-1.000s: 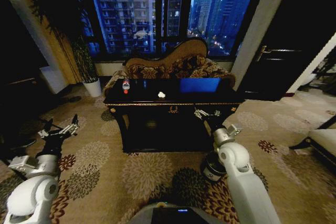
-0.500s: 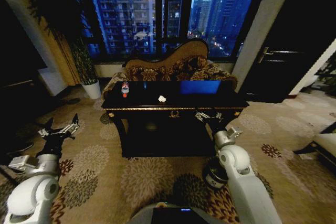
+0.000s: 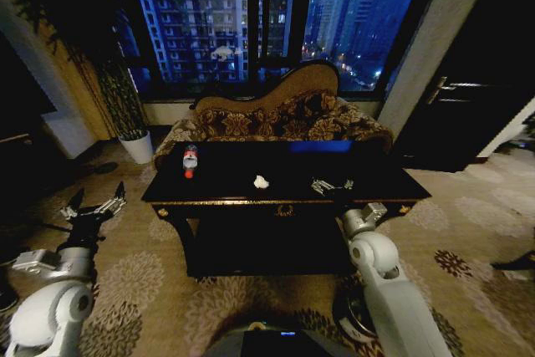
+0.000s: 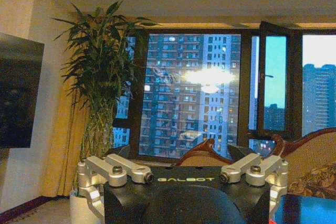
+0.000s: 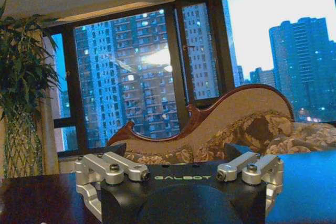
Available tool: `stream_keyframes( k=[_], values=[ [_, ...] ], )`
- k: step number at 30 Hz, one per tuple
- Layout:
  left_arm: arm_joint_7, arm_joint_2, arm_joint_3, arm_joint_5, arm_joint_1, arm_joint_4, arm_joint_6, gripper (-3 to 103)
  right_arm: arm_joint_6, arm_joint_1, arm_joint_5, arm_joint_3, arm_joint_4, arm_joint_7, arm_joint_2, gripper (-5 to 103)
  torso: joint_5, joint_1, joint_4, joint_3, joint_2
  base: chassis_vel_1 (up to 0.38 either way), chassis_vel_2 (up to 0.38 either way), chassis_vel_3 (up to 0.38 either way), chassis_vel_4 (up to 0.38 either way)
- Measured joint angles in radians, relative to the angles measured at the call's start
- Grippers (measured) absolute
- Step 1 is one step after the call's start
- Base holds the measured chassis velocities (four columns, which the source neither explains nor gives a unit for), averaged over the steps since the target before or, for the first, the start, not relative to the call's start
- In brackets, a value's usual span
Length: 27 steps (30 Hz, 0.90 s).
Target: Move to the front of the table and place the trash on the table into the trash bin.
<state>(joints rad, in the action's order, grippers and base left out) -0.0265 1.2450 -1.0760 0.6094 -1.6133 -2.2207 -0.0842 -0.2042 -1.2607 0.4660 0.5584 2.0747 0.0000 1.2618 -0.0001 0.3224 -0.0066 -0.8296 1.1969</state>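
Far left, the left gripper point(image 3: 94, 207) is held high over the carpet, fingers spread, well clear of the table point(image 3: 226, 194). On the tabletop near its left edge lies the bottle point(image 3: 190, 160), red cap pointing at the front edge. A paper wad point(image 3: 261, 181) sits around the middle. The right gripper point(image 3: 333, 185) is over the front edge right of centre, spread open too. The trash bin point(image 3: 355, 315) is on the floor below the table's right end, mostly behind the right arm.
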Motion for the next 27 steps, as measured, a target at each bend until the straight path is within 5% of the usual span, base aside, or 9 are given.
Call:
stream_keyframes(
  k=[10,27],
  values=[
    [0.0,0.005,-0.002,0.001,-0.012,-0.015,0.001,100,-0.081,0.05,0.018,-0.095,0.018,0.0,-0.09,100,0.0,-0.002,0.0001,0.001,0.001,-0.018,0.026,0.025,-0.02],
    [0.0,0.036,-0.011,-0.021,-0.032,-0.028,0.003,100,-0.096,0.184,0.017,-0.327,-0.075,0.0,-0.203,100,0.0002,-0.001,0.0,0.0,0.001,0.0,0.0,0.0,0.0]
  ],
)
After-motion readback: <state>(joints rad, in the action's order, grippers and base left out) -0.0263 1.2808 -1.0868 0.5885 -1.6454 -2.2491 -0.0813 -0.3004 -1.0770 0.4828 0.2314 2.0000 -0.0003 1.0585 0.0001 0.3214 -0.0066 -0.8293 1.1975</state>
